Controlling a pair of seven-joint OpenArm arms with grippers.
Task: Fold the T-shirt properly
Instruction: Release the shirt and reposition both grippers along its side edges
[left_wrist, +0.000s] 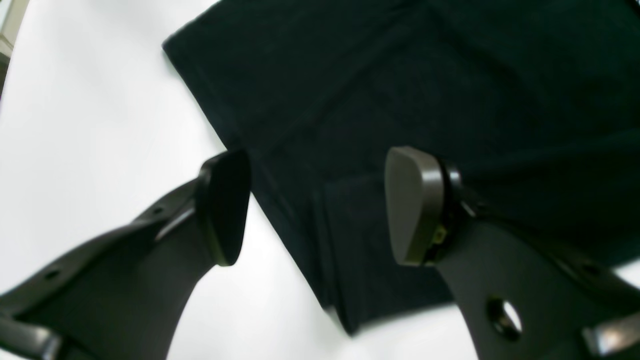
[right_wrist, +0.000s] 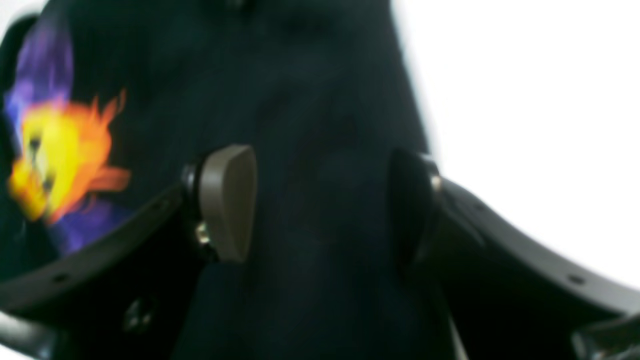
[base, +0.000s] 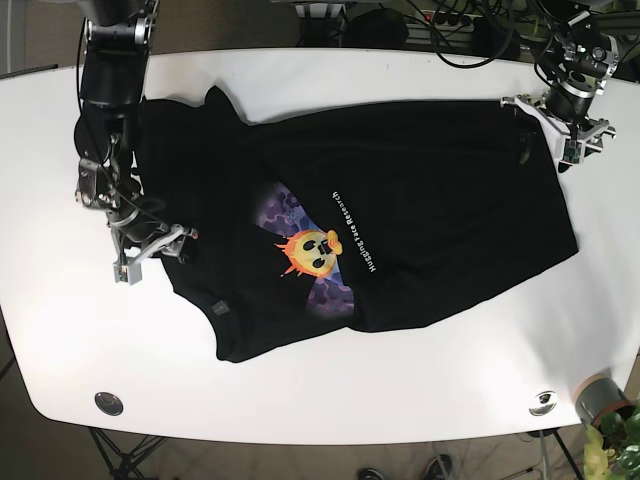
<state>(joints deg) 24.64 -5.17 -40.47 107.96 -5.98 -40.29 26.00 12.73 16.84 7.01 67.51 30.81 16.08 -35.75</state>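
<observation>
The black T-shirt (base: 420, 190) lies spread across the white table (base: 330, 390), and its print (base: 315, 250) of a yellow-orange flame on purple faces up. My left gripper (base: 541, 132) hangs open over the shirt's far right corner. In the left wrist view its fingers (left_wrist: 417, 205) straddle a folded edge of the T-shirt (left_wrist: 400, 90). My right gripper (base: 153, 254) stands open at the shirt's left edge. In the blurred right wrist view dark cloth (right_wrist: 320, 150) fills the gap between that gripper's (right_wrist: 322, 205) fingers, with the print (right_wrist: 60, 155) off to the left.
A round metal fitting (base: 108, 402) sits near the table's front left edge and another (base: 543, 402) near the front right. A potted plant (base: 605, 415) stands beyond the front right corner. Cables (base: 470, 40) run along the far edge.
</observation>
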